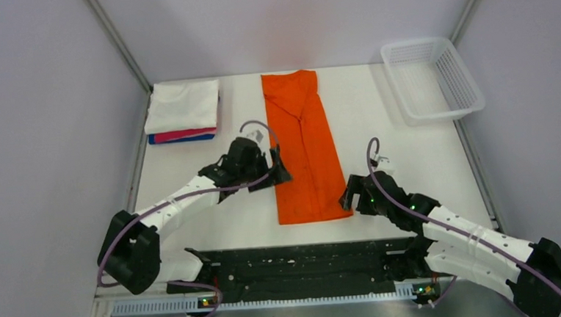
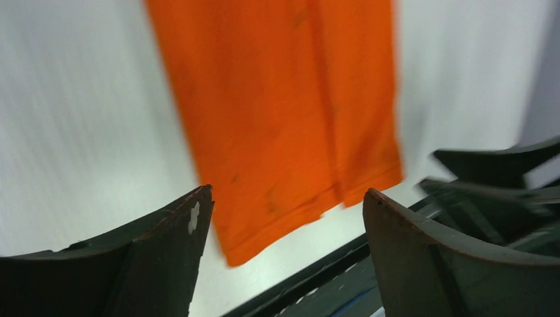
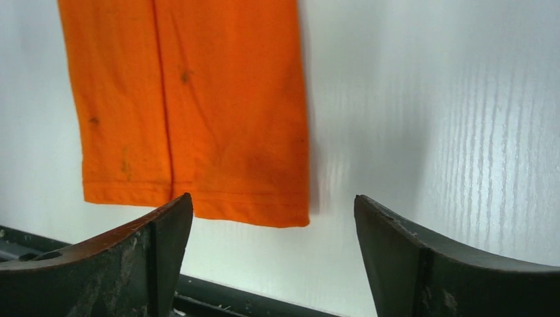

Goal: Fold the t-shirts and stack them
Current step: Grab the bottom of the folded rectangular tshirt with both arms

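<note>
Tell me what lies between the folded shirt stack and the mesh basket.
The orange t-shirt, a long flat strip, lies between stack and basket, bare table either side; top external view shows it.

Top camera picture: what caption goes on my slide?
Left gripper and right gripper flank a long orange shirt.

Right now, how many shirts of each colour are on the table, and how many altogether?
Orange shirt, laid out flat: 1
White shirt, folded: 1
Pink-red shirt, folded, under the white: 1
Blue shirt, folded, lowest: 1
Total: 4
</note>
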`<state>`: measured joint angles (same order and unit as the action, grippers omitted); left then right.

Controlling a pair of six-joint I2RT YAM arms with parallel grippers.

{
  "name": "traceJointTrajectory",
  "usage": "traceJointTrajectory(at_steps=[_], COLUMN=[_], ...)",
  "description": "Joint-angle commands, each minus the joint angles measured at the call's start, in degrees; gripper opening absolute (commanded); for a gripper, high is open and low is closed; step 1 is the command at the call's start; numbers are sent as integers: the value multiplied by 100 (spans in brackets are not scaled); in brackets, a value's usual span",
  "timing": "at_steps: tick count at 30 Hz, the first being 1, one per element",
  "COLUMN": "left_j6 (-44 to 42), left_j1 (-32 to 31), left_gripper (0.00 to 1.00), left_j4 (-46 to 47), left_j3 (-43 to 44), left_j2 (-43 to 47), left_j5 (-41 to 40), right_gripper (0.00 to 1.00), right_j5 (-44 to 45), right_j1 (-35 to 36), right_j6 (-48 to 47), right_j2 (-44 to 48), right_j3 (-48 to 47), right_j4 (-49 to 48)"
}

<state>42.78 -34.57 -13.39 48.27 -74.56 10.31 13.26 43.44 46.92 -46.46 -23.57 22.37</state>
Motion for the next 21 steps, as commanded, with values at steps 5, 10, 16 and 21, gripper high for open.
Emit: traceJointTrajectory(at_steps=[5,10,16,21], left_j6=[551,664,769,843], left_j1=[-536,-723,-908,-993], left_gripper=[63,41,32,14], left_j4=[-261,-142,7,111], left_j3=[-975,-1165,-1239,-1196], left_j2=[-251,-545,-818,-1013], left_j5=[294,316,205,307], right_gripper=[62,48,38,23], right_j5=[-380,-398,-626,-969], right_j1=[-269,-275,-279,-278], right_j6=[364,442,459,468], right_j2=[-249,-521,-653,-532], right_j3=[511,785,942,967], right_j4=[-684,-1213,-1490,-1459])
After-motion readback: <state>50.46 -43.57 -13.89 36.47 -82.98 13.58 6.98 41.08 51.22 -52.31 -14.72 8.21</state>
